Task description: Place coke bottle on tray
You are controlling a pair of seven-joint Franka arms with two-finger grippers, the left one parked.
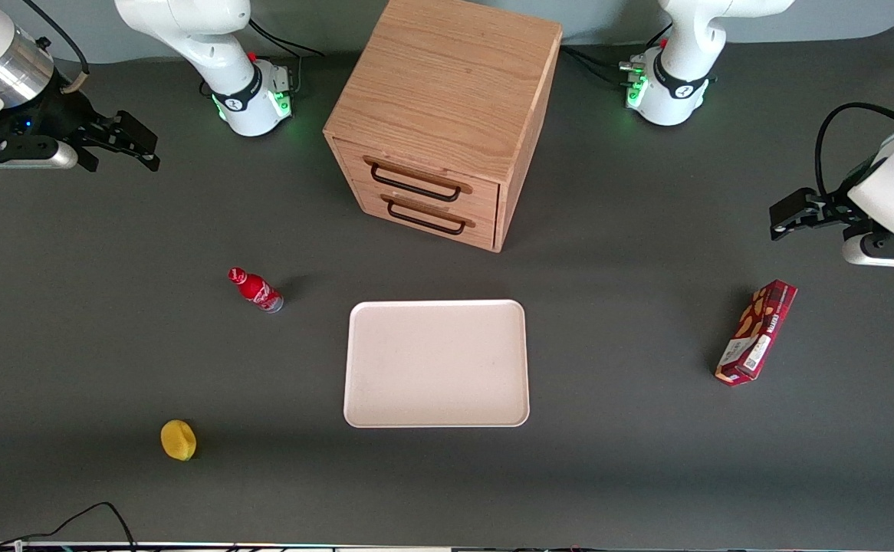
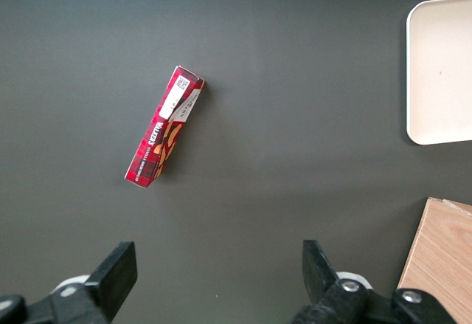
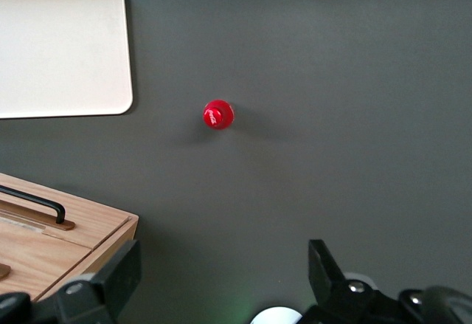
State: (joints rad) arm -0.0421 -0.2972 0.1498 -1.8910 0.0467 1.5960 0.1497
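Even, fairly bright overhead light w/ soft short shadows on the matte table (image 1: 646, 475), no glare, all views sharp, gripper (image 1: 140, 146) raised near the working arm's end.

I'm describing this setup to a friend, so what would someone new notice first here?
Probably the wooden drawer cabinet, and nearer the camera, in front of its drawers, the pale tray lying bare. The small red coke bottle stands upright on the table beside the tray, toward the working arm's end. The gripper hangs open above the table edge, well away from the bottle.
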